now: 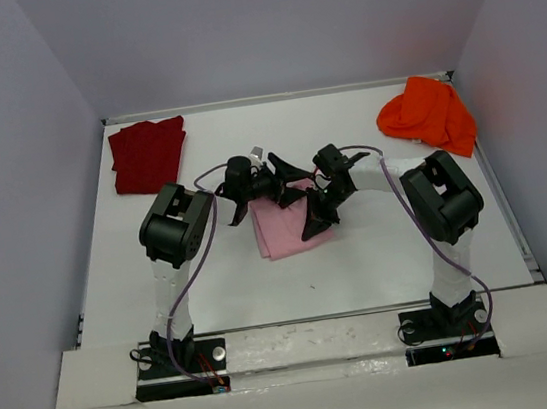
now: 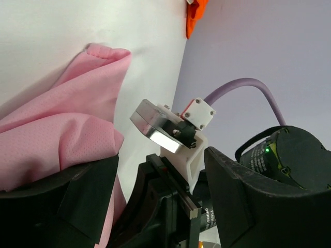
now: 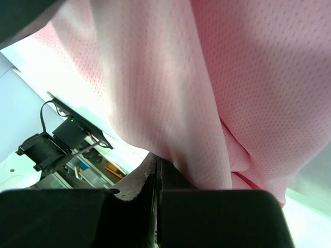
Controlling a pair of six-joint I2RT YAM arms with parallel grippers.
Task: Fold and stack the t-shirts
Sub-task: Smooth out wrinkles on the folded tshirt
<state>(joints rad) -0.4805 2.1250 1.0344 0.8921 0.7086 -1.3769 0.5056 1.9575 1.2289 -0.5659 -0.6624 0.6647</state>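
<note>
Right gripper (image 3: 156,164) is pinching shut, apparently on a fold of the pink t-shirt (image 1: 282,234). Left gripper (image 1: 293,184) is standing wide open just beside the same cloth, holding nothing. Pink shirt is lying part-folded at mid-table (image 1: 382,261), fold looking unfinished. Dark red t-shirt (image 1: 149,154) is sitting folded at 10 o'clock. Orange t-shirt (image 1: 428,113) is lying crumpled at 2 o'clock. Nothing is stacked yet. Both wrists are crowding each other over the cloth.

Nothing legible from my seat. Tiny white print on black housing (image 2: 206,216) between left fingers (image 2: 243,206): too small for me to read. Faint label on round motor (image 2: 289,155) above right-hand finger: blurred, unreadable.
</note>
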